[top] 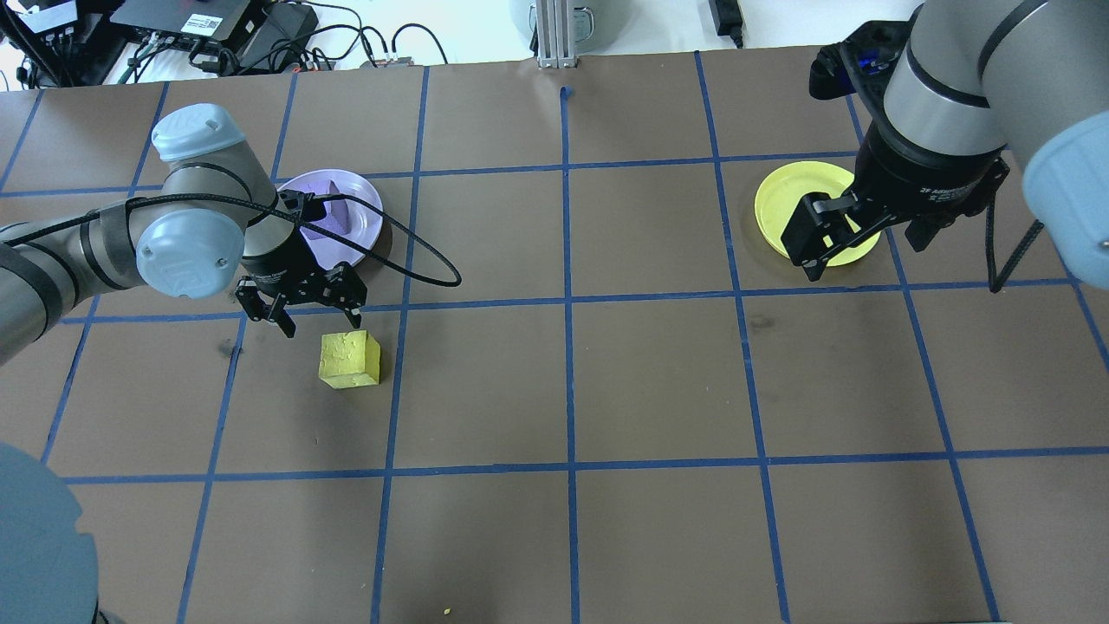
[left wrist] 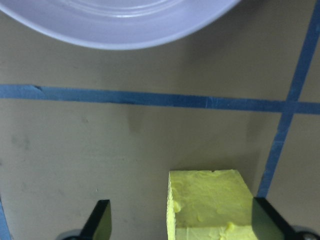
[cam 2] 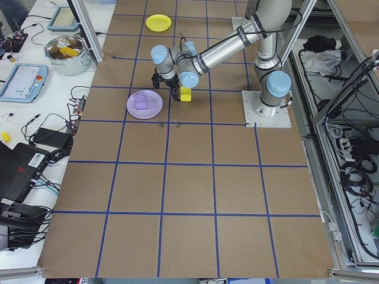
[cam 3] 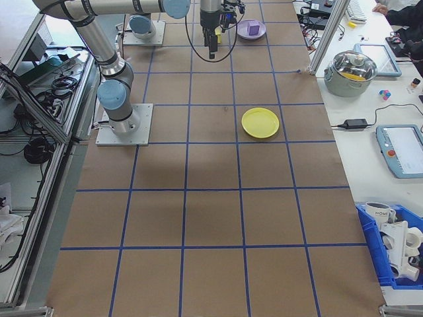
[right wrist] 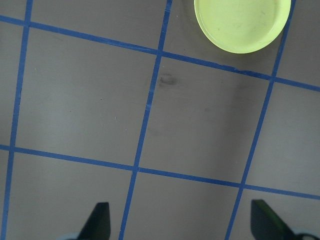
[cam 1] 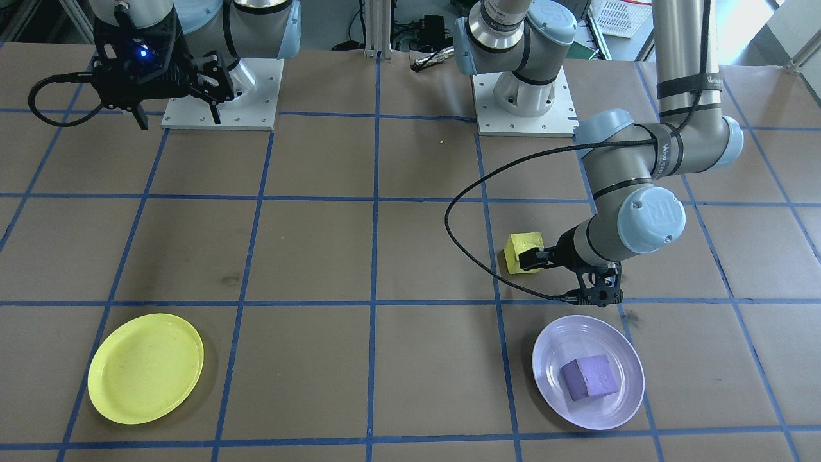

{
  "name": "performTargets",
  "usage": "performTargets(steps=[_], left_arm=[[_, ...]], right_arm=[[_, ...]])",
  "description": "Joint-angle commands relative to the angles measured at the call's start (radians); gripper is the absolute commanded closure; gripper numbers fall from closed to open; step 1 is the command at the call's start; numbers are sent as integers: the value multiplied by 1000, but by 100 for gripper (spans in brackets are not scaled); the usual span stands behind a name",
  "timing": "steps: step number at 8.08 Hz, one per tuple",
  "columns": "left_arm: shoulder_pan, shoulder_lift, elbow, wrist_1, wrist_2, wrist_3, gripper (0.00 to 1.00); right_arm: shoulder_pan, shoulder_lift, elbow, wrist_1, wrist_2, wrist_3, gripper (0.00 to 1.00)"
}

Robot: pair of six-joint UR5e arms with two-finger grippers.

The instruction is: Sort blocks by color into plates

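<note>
Resting on the worktop beside the lavender plate (top: pixel 368 227), the yellow foam cube (top: pixel 350 360) looked light and squashy, best pinched across opposite flat faces by the left gripper (top: pixel 305 317), whose fingers (left wrist: pixel 100 220) stood open, neither touching it yet.

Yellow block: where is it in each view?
Front-facing: yellow block right of centre.
Overhead: left of centre.
Exterior left: upper middle.
Exterior right: top, mostly hidden.
Left wrist: bottom right.
Right wrist: absent.
Landmark: lavender plate nearby.
</note>
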Motion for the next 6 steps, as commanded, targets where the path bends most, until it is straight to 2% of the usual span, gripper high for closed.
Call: performTargets(steps=[1, 3, 6], left_arm=[[-5, 1, 59, -79, -15, -34, 0], [-37, -4, 57, -79, -39, -95, 0], [-40, 27, 45, -76, -38, 2, 0]], right_arm=[[0, -1, 6, 0, 1, 0, 0], [0, -1, 11, -1, 4, 4, 0], [0, -1, 11, -9, 10, 1, 0]])
